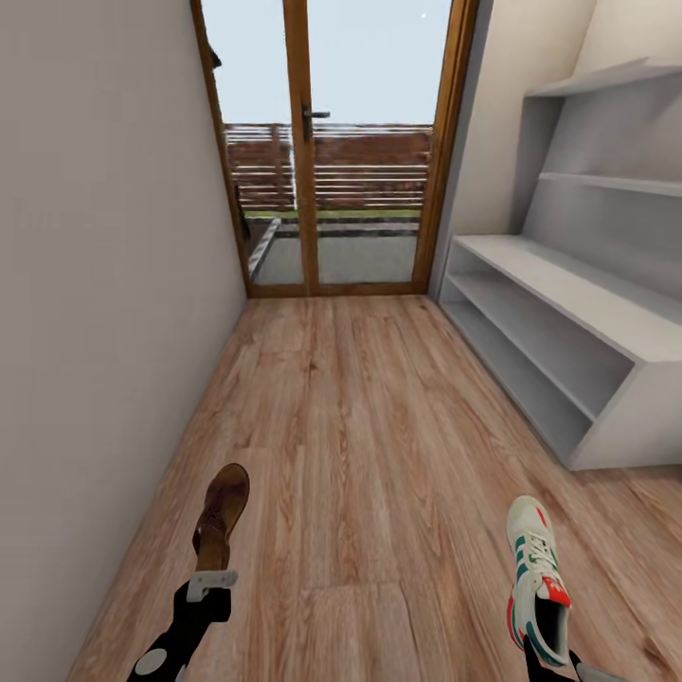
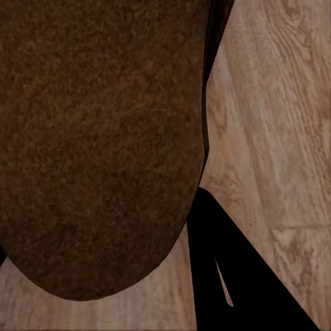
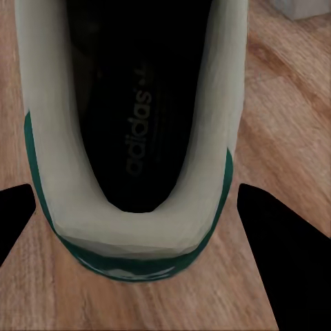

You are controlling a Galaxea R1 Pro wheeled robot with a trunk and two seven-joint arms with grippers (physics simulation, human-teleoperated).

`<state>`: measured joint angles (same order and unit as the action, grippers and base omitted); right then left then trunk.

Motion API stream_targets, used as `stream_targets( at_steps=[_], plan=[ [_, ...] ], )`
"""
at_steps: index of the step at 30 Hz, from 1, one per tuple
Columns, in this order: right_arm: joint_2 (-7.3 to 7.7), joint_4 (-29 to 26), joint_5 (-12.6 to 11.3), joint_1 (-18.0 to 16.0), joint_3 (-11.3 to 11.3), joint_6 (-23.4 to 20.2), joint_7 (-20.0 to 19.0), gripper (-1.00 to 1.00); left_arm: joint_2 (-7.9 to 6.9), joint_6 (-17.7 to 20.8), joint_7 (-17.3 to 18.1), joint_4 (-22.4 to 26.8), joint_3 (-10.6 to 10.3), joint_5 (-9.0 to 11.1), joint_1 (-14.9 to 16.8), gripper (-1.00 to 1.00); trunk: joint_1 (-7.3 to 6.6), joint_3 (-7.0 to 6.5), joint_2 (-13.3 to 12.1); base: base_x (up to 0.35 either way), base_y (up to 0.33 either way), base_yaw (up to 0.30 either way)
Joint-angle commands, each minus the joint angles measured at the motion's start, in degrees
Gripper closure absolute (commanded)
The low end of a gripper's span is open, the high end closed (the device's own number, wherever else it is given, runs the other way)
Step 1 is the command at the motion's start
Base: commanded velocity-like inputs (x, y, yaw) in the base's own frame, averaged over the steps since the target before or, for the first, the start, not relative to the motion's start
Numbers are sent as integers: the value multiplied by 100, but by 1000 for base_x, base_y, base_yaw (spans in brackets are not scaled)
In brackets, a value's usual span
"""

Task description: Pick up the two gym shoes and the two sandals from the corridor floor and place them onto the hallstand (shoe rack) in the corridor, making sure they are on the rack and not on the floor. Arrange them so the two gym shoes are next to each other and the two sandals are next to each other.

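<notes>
**One shoe in each tool, rack ahead on the right**

Closest to the camera is the gym shoe. The right tool holds it by the heel at the low edge of the head view. Its toe points away from the robot, down the corridor. In the right wrist view the two dark fingers sit on each side of the white and green heel, so the tool is closed on the shoe. The word "adidas" is printed on the dark insole, with a small leaf logo above it. That is the only writing to read.

The left tool grips the brown sandal at its near end. The sandal's long side also points forward. The left wrist view looks at its brown sole up close, with one dark finger beside it.

Both shoes look lifted above the corridor floor.

The hallstand stands ahead on the right wall, and its shelves look bare. It lies nearer the right arm, so the gym shoe probably has the shorter trip. The sandal must cross the whole corridor. The rack runs along the same line as the shoes, so each shoe may need a turn to the right before it goes on a shelf.

A glass door with a wood frame closes the far end.
</notes>
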<state>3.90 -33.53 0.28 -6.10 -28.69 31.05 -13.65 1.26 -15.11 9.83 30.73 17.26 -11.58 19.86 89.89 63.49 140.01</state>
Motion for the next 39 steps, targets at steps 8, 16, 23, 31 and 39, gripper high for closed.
stream_targets(
  at_steps=[8, 16, 23, 31, 39],
  plan=[
    [-3, 3, -2, -5, -32, 15, -50, 100, 6, -18, 36, -7, 49, -72, 4, 100, 2, 4, 2, 335, 0, 0],
    [-3, 4, -2, -5, -32, 15, -50, 100, 6, -18, 36, -3, 49, -72, 3, 100, 2, 4, 2, 335, 0, 0],
    [-3, 9, 1, -5, -32, 15, -48, 100, 6, -18, 36, 3, 49, -72, 0, 100, 2, 4, 2, 335, 0, 0],
    [-12, 13, 7, -5, -27, 15, -43, 100, 13, -18, 36, 1, 49, -72, 1, 100, 2, 4, 2, 335, 0, 0],
    [-12, 13, 7, -5, -26, 15, -42, 100, 14, -18, 36, 9, 49, -72, 0, 100, 2, 4, 2, 335, 0, 0]
  ],
)
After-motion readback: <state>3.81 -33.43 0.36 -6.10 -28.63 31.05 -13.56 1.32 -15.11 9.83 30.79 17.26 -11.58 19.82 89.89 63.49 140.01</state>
